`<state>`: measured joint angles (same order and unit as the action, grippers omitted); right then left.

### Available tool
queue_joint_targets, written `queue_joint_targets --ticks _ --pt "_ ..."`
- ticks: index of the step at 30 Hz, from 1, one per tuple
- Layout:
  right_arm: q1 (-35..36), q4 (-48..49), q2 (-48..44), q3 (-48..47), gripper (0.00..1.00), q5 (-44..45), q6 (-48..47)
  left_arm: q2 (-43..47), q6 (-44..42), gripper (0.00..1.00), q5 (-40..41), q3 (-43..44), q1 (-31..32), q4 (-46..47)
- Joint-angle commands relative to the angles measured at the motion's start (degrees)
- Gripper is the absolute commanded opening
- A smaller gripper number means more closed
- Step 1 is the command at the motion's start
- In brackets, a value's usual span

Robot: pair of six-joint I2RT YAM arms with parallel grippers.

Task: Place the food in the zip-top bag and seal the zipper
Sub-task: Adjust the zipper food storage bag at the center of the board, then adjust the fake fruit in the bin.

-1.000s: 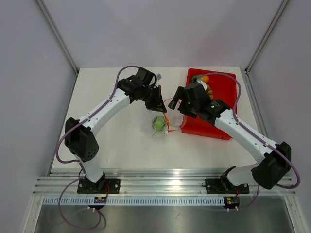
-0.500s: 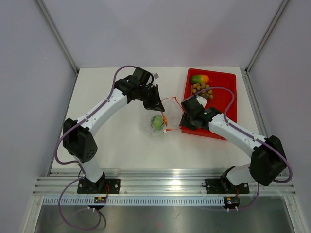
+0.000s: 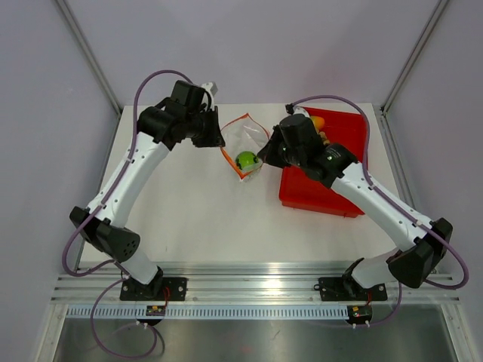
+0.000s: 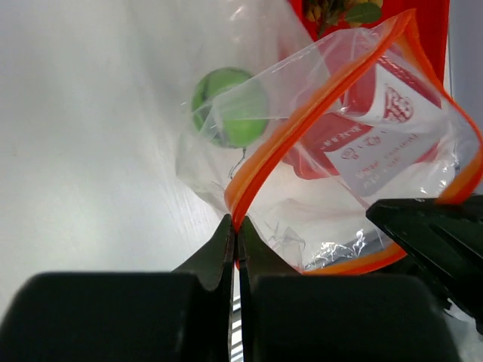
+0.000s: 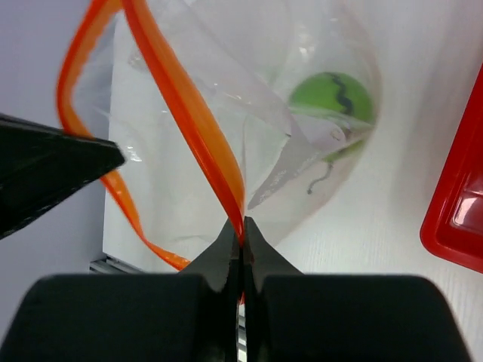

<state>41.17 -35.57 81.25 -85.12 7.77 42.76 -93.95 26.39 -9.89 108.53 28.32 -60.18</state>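
1. Bag (image 3: 247, 138) is held up between the two arms, over the middle of the surface (image 3: 189, 219) and just left of the red tray (image 3: 317, 197).
2. Left pincer (image 3: 219, 140) is closed tight on the zipper (image 4: 290, 132), with both fingers pinching the orange strip on the bag's left side.
3. Right pincer (image 3: 261, 157) is likewise closed on the orange strip, gripping the opposite side of the mouth.
4. Between the two grips the strip bows out into an open loop, so the mouth gapes and the zipper is not sealed.
5. Green fruit (image 3: 246, 160) lies inside the bag, down in its lowest part, below both pincers.
6. A white label (image 4: 370, 136) with red print shows against the clear plastic.
7. Whether the bag's bottom touches the surface or hangs free cannot be told.
8. Mango (image 3: 318, 121) sits at the tray's far end, outside the bag and partly hidden behind the right arm (image 3: 377, 200).
9. Tan balls (image 4: 332, 9) show at the top edge of the left wrist view, in the tray beside the mango and also outside the bag.
10. From each wrist camera, the other pincer's black finger shows at the far side of the open mouth.
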Motion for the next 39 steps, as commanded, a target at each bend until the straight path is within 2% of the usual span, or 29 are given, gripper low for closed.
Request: queue_joint_targets --ticks 1,6,10,14,15,17,18,21,22,26,31,34,39 --pt "0.23 -0.38 2.94 2.94 0.0 -2.58 -0.23 1.59 -3.71 0.0 8.92 0.21 0.34 -3.45" --pt "0.14 1.21 11.44 5.5 0.0 -5.13 0.39 -0.53 -4.33 0.0 11.82 -5.43 0.34 -2.22" --pt "0.23 0.5 13.93 3.82 0.0 -6.45 -0.14 0.08 -5.38 0.0 12.61 -5.61 0.34 -3.45" --pt "-0.03 -0.02 14.62 2.69 0.01 -2.34 -1.62 1.93 -6.62 0.0 13.76 -5.26 0.34 -3.1" --pt "-0.21 -2.11 15.42 0.94 0.03 -1.28 -1.8 1.32 -6.7 0.0 13.5 -4.91 0.34 -3.36" --pt "-0.47 -4.14 17.17 -1.0 0.13 0.4 -2.85 0.7 -6.27 0.0 11.75 -4.82 0.34 -3.19" --pt "-0.47 -4.24 17.18 -1.97 0.34 0.32 -3.47 0.27 -6.18 0.0 10.95 -4.99 0.42 -2.84" --pt "-0.47 0.04 12.89 0.29 0.65 -1.27 -6.28 -0.27 -5.13 0.0 10.24 -6.66 0.42 0.23" --pt "-0.47 0.24 11.49 0.66 0.75 1.08 -6.64 -1.14 -4.95 0.0 8.76 -6.84 0.42 1.2" --pt "-3.01 -1.52 4.46 0.83 0.77 6.29 -8.22 -2.64 -3.46 0.0 6.29 -6.32 0.42 3.23" --pt "-15.84 -1.78 2.59 1.28 0.79 6.64 -11.47 -2.99 -2.75 0.0 2.16 -6.31 0.42 5.95" --pt "-22.96 -3.36 10.38 -3.11 0.8 6.47 -14.63 -3.69 -3.01 0.0 0.93 -5.88 0.42 6.04" --pt "-26.49 -5.12 23.49 -15.93 0.8 7.43 -16.39 -4.22 -3.54 0.0 1.1 -5.96 0.42 5.69"
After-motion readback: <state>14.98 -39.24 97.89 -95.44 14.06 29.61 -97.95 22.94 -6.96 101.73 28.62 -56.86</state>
